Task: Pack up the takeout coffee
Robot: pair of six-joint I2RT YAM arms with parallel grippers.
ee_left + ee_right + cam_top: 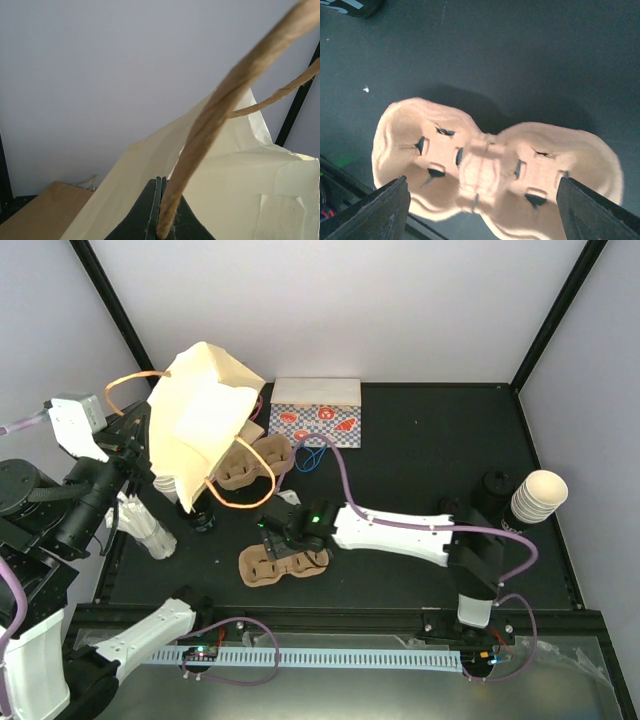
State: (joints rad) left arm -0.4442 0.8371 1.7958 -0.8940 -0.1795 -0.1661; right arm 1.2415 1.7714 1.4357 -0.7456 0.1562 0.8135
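My left gripper [160, 212] is clamped on the twisted brown handle [200, 145] of the cream paper bag [205, 405]. In the left wrist view the cord rises straight out from between my dark fingers. From above, the bag hangs tilted over the far left of the black worktop [440, 450]. Its open mouth faces the middle, and a 2nd handle [240, 503] loops out below it.

My right gripper [482, 185] stands wide apart. Its 2 fingers [375, 210] sit on either side of the middle of a brown cardboard cup carrier [495, 165] that lies flat on the worktop. I cannot tell whether they touch it. In the top view this carrier is toward the near edge, left of centre.

I can only half make out the takeout coffee [193, 502]. A dark round shape, seemingly its black lid, sits on the worktop just under the bag's lower edge, outside the bag. It is off to the left of the carrier under my right gripper.

A 2nd carrier [255, 465] lies at the bag's mouth. Behind it is a patterned box [315, 412] with red shapes on its side, and a blue cord loop [312, 455] lies just in front of the box. At the right edge, a stack of lidless cream cups [540, 495] stands just beside a black object [495, 488] too dark to identify.
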